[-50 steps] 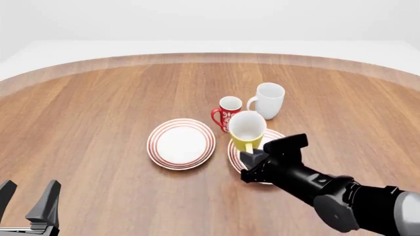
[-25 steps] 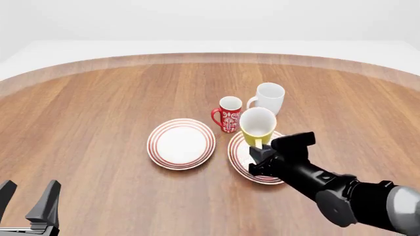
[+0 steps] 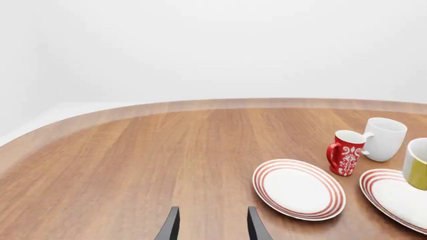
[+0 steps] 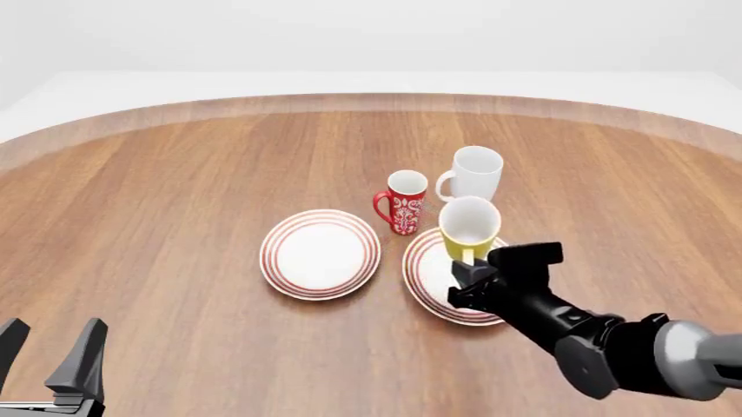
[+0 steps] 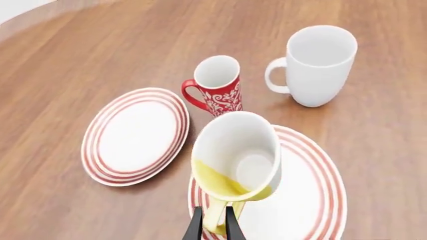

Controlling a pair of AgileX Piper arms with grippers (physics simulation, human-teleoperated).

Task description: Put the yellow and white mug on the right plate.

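Observation:
The yellow and white mug (image 4: 468,228) is held over the far half of the right plate (image 4: 427,276), tipped so its white inside faces the front camera. My right gripper (image 4: 472,265) is shut on the mug's yellow handle from the near side. In the right wrist view the thin fingertips (image 5: 197,227) pinch the handle below the mug (image 5: 237,155), with the right plate (image 5: 313,200) under it. I cannot tell whether the mug's base touches the plate. My left gripper (image 4: 52,356) stands open at the near left, far from the mugs. Its wrist view catches the mug (image 3: 417,162) at the frame's edge.
The look-alike left plate (image 4: 320,254) lies just left of the right plate. A red patterned mug (image 4: 406,201) and an all-white mug (image 4: 473,176) stand close behind the right plate. The round wooden table's far edge (image 4: 371,100) curves across the back.
My right arm has carried the yellow and white mug rightward and a little lower, from the plate's left edge to over its far half. The left arm has not moved.

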